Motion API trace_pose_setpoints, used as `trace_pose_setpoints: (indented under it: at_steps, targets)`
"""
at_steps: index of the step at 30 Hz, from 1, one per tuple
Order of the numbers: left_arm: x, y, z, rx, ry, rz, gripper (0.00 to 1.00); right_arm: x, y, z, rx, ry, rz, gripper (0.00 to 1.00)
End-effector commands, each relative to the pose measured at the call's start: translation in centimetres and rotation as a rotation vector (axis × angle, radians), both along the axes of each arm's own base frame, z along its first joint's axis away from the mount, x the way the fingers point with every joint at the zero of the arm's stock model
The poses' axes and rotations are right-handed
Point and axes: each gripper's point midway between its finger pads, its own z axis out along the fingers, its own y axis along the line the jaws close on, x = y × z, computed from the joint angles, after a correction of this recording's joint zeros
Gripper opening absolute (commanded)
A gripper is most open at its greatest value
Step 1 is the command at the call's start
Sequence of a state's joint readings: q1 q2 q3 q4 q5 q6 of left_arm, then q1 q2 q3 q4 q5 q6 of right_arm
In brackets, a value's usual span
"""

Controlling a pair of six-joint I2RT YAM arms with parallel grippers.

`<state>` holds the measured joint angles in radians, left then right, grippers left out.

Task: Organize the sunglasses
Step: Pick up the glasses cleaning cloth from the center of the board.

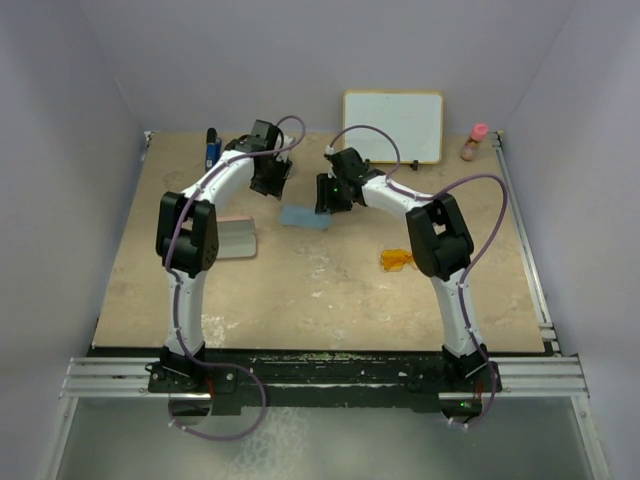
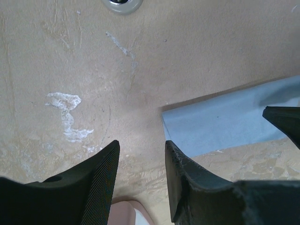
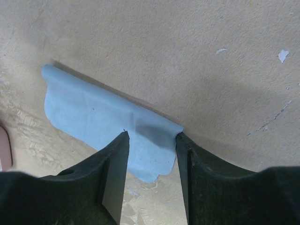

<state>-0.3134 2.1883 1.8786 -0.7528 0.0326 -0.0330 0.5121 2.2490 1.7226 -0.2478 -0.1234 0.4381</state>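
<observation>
Top view, sunglasses: the amber sunglasses (image 1: 396, 261) lie on the counter (image 1: 300, 300), right of centre. They are just beside the right arm's elbow and well apart from both end effectors.
Top view, light blue cloth: the light blue cloth (image 1: 305, 217) lies flat toward the far middle of the counter.
Top view, left end effector: the left end effector (image 1: 270, 183) points down near the cloth's far left side. From here we cannot tell its spread.
Top view, right end effector: the right end effector (image 1: 328, 200) points down at the cloth's right edge. We cannot read its spread here either.
Top view, pink case: the pink case (image 1: 236, 237) lies left of the cloth, beside the left arm's elbow and well apart from the sunglasses.
Top view, far edge: a whiteboard (image 1: 393, 126) stands at the back wall, with a small bottle (image 1: 474, 143) with a pink cap to its right. A blue object (image 1: 212, 148) sits at the far left, too small for us to name.
Left wrist view, end effector: released and holding nothing, its fingers (image 2: 101, 180) spread with bare counter between them.
Left wrist view, cloth: a corner of the cloth (image 2: 225, 122) lies just past the right-hand finger. A dark fingertip (image 2: 286, 123) of the right end effector enters at the frame's right edge, over the cloth.
Left wrist view, pink case: we note a pale pink corner (image 2: 126, 213) at the bottom edge, between the fingers.
Right wrist view, end effector: released, its fingers (image 3: 112, 173) spread with the cloth's near corner in the gap. We cannot tell whether the tips touch it.
Right wrist view, cloth: the cloth (image 3: 93, 112) has a soft fold running toward the gap, and its far edge casts a shadow on the counter.
</observation>
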Motion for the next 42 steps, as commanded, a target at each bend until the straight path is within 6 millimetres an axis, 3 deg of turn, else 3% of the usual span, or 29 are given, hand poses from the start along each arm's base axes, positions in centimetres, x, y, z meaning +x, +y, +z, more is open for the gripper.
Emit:
trace_pose_setpoints:
  at_steps: [1, 7, 12, 27, 35, 42]
  targets:
    - [1.4, -0.9, 1.4, -0.048, -0.039, -0.022, 0.48, -0.4, 0.3, -0.5, 0.019, 0.018, 0.023, 0.44]
    - [1.4, -1.3, 0.3, -0.057, -0.022, -0.051, 0.50, -0.5, 0.3, -1.2, 0.016, 0.031, 0.023, 0.26]
    - [1.5, -1.6, -0.5, -0.066, -0.006, -0.066, 0.53, -0.5, 0.2, -1.5, 0.005, 0.034, 0.014, 0.00]
    - [2.4, -1.7, -2.9, -0.043, 0.021, -0.047, 0.59, -0.5, 0.2, -2.0, 0.006, 0.039, 0.012, 0.00]
    - [1.2, -2.4, -4.4, -0.064, 0.079, -0.047, 0.59, -0.6, 0.2, -2.0, 0.009, 0.042, 0.013, 0.00]
    - [0.2, -3.8, -4.2, -0.093, 0.095, -0.072, 0.58, -0.7, 0.3, -2.2, 0.016, 0.047, 0.020, 0.00]
